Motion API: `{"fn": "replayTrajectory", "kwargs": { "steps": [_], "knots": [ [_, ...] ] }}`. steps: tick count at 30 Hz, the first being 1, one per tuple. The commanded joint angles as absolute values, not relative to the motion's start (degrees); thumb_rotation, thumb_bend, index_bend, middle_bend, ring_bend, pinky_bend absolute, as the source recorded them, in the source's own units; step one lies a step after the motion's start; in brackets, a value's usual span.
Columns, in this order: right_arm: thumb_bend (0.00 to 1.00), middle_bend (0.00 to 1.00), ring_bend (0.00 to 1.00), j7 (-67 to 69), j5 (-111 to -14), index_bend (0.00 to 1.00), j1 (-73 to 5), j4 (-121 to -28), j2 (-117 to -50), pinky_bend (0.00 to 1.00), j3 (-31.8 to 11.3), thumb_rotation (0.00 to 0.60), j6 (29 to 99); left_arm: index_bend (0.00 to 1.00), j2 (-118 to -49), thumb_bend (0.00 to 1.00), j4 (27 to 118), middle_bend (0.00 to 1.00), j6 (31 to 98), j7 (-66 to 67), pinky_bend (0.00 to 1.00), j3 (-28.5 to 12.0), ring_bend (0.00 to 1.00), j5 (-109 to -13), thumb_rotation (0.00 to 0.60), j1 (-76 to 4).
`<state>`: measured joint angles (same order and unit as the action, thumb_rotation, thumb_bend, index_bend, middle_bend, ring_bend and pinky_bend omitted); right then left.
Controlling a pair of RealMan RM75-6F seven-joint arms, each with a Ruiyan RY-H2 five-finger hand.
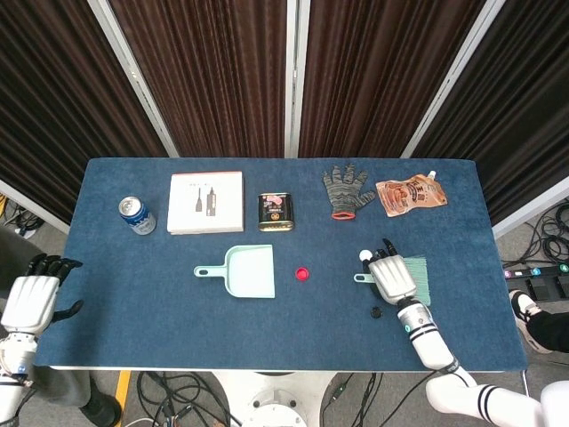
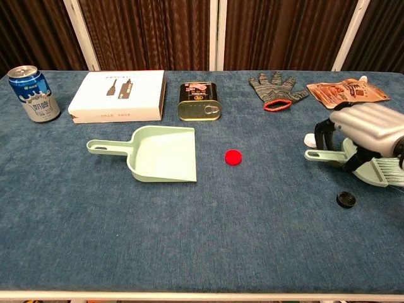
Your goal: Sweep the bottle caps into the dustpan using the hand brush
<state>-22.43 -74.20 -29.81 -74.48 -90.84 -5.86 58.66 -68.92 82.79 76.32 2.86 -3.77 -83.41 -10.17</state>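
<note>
One right hand gripping hand brush, left hand empty, labels unreadable

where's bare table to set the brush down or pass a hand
Free: the whole near strip below the dustpan and red cap, and the left stretch between can and dustpan handle. Crowded: the back row from can to pouch, and the right edge, where the right hand grips the brush by the black cap.

blue table (dustpan, caps)
</note>
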Motion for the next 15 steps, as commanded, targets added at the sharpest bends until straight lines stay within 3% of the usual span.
{"fn": "replayTrajectory", "kwargs": {
  "steps": [1,9,15],
  "knots": [
    [0.57,0.64,0.27,-17.5,-75.8,0.69,-29.6,-80.1,-84.9,0.08,-7.1,0.600,59.7,0.29,-68.0,0.18,83.7,0.27,72.9,2.2,0.14,-4.9,0.17,-84.3,0.600,-13.5],
    [0.57,0.64,0.27,-10.2,-74.9,0.69,-31.6,-86.6,-75.0,0.09,-12.6,0.600,59.0,0.33,-70.7,0.17,84.2,0.29,61.1,3.4,0.16,-7.8,0.19,-81.2,0.600,-22.8],
    [0.57,0.64,0.27,-9.4,-74.6,0.69,-32.8,-87.3,-72.4,0.09,-14.3,0.600,59.3,0.36,-75.5,0.18,81.9,0.30,52.4,7.1,0.21,-8.9,0.22,-75.9,0.600,-28.7]
  ]
}}
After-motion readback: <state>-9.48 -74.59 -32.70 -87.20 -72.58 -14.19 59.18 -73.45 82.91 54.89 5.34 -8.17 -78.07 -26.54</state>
